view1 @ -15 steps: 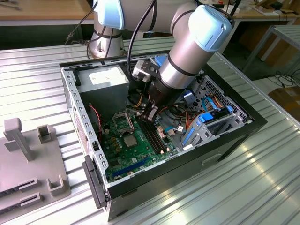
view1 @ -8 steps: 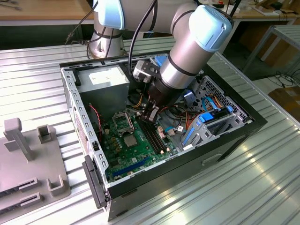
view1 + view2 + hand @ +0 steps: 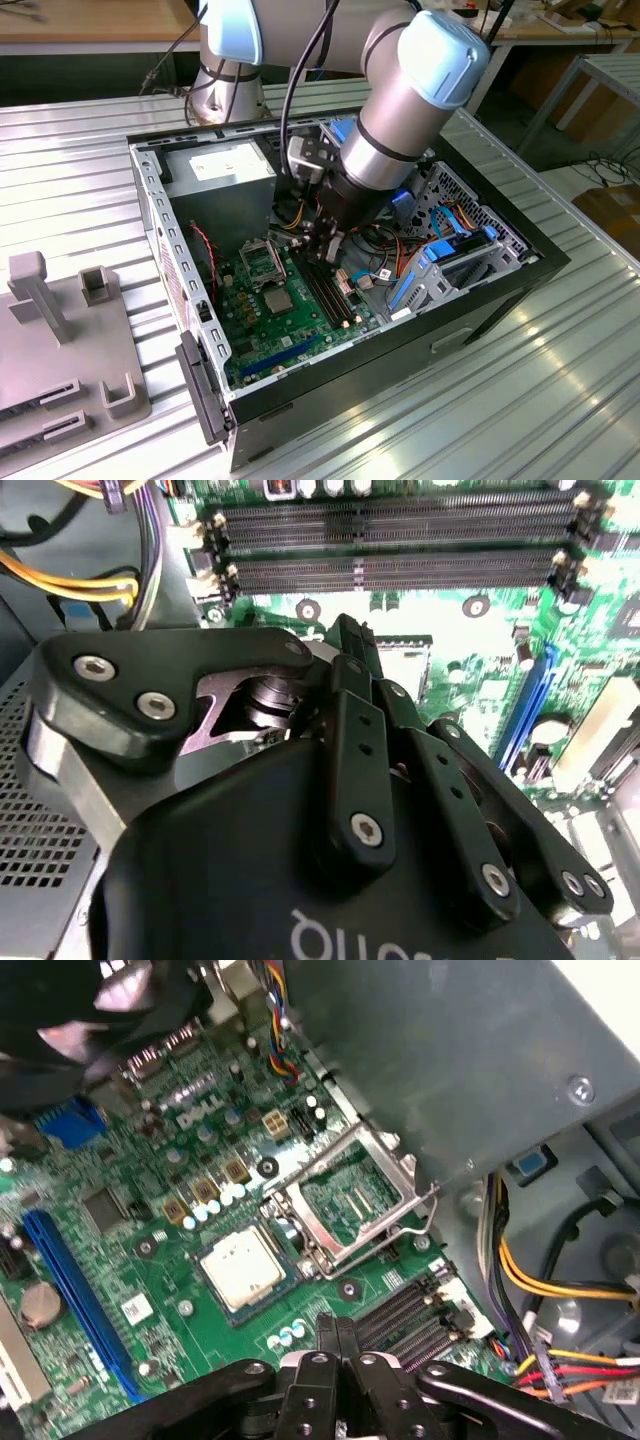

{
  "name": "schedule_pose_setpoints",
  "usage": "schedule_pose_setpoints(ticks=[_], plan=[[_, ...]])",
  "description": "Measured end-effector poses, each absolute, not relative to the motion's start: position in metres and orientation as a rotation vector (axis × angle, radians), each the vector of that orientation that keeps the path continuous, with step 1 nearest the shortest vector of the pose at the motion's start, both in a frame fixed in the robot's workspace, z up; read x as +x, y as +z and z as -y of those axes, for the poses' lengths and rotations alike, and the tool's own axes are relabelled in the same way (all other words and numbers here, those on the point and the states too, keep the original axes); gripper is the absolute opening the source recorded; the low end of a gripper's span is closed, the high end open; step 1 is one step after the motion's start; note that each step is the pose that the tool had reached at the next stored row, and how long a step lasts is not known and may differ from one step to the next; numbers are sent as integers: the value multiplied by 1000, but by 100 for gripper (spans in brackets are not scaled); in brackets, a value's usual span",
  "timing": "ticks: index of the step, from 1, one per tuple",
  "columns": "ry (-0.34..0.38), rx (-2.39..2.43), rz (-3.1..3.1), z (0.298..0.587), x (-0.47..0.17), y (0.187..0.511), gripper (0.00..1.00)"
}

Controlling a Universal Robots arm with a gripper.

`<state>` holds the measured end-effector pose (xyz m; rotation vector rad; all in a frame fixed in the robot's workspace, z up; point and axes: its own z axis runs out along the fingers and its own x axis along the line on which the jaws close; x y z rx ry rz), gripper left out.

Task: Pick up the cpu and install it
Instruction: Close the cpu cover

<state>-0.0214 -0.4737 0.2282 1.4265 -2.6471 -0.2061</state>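
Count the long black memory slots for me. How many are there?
2. One memory slot and the other lie side by side on the green motherboard. The gripper could hide more.

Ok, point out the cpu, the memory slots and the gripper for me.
cpu (image 3: 240, 1268), first wrist view, middle of its silver-grey top.
memory slots (image 3: 390, 572), second wrist view, middle of one black slot.
gripper (image 3: 335, 1325), first wrist view, tips of its shut fingers.
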Motion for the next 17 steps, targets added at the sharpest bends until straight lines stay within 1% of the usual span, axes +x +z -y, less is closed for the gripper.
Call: schedule_pose_setpoints(ticks=[7,11,17], plan=[[-153,1478,2703,474,-24,228,11],[-92,1522,2769,474,-28,227,11],[-85,1630,2720,474,-28,225,11]])
